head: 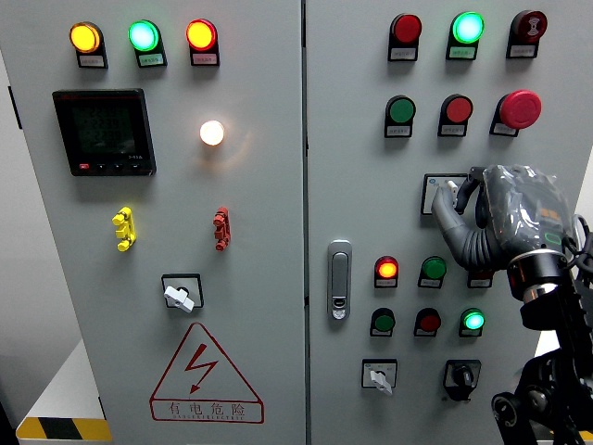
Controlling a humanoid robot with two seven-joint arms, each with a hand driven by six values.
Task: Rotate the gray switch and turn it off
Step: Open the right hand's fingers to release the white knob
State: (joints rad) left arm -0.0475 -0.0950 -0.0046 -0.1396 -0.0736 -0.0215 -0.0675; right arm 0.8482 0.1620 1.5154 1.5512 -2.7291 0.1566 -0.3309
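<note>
The gray switch (445,195) sits near the middle of the right cabinet door, and the right hand (463,209) has its fingers curled on it. Two more gray rotary switches (179,295) (378,375) and one black (460,375) are lower.

Cabinet door (259,306): matt grey painted metal. Door handle (340,278): showing brushed, satin metal. Emergency stop button (520,108): glossy red plastic. Right hand (505,218): wearing crinkled, shiny clear plastic film.
</note>
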